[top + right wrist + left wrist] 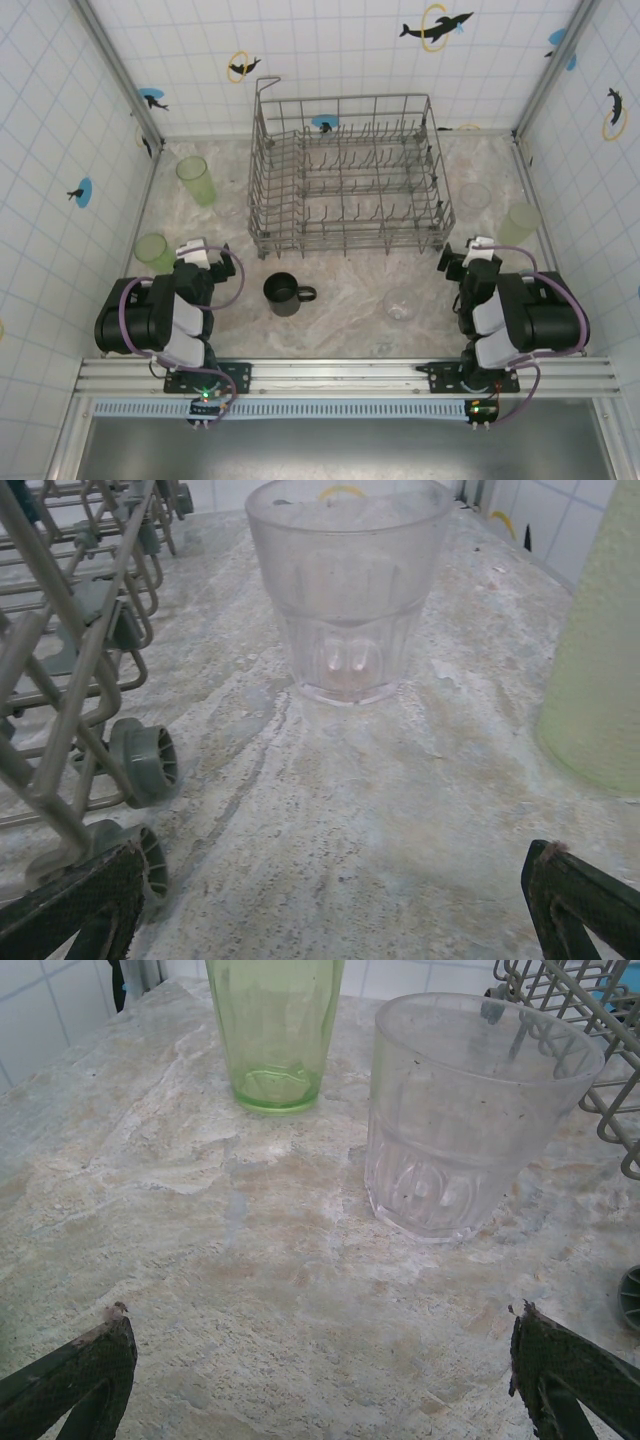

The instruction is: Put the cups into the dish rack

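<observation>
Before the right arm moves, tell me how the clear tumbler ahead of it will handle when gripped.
The clear tumbler looks rigid and smooth-walled, so it may slip in the right pincer. It tapers to a narrower faceted base, so a push near the rim would probably tip it. Being round, it would likely roll once down.

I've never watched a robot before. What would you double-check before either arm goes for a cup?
1. Left fingers spread open, holding nothing: ok.
2. Right fingers spread open, holding nothing: ok.
3. Dish rack has free rows: ok, no cups inside.
4. Right clear glass, ahead of the right fingers, upright and apart from the rack: ok.
5. Enough room between that glass and the pale green tumbler: cannot tell.
6. Left clear glass, ahead of the left fingers, upright: ok.
</observation>
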You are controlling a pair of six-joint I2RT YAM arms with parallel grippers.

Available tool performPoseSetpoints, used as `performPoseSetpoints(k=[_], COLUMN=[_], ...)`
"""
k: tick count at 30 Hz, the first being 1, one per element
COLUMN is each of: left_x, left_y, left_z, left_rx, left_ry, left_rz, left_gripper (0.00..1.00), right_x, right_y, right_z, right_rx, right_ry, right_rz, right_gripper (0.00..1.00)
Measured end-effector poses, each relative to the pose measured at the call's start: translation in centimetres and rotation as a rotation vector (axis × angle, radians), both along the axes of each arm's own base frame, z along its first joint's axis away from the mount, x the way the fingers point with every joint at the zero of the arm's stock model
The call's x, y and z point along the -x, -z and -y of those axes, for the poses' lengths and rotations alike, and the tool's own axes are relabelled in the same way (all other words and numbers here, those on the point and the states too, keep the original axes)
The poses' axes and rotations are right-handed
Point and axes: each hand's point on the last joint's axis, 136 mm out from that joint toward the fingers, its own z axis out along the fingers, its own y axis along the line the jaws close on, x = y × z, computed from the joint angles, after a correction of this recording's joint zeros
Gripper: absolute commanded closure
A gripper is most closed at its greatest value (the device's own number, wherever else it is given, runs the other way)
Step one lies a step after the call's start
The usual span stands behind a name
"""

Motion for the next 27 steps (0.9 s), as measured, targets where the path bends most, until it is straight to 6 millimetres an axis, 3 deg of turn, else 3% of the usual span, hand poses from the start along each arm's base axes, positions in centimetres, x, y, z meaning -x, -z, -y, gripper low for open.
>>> performPoseSetpoints(k=[6,14,20,27], left_x=[0.0,-1.0,-1.5,-3.2], left_y=[0.2,-1.9,-3.0,-7.1], left_z=[-0.8,-2.2,-2.4,-1.2], left_rx=[-0.009,-0.021,0.001,0.062], left_ry=[-0.046,-0.135,-0.171,-0.176], left_rz=[-0.021,0.001,0.002,0.064], left_gripper=[0.02,0.02,0.02,0.02], right_x=[-1.0,-1.6,-2.0,-2.9], right_y=[0.0,-0.5,-2.6,-6.8], right_z=[-0.3,-0.7,-0.4,-0.1], right_rx=[0.038,0.084,0.062,-0.01], right_ry=[0.014,0.018,0.055,0.112], right_rz=[-0.044,-0.12,-0.105,-0.045], right_gripper=[0.0,0.0,0.0,0.0])
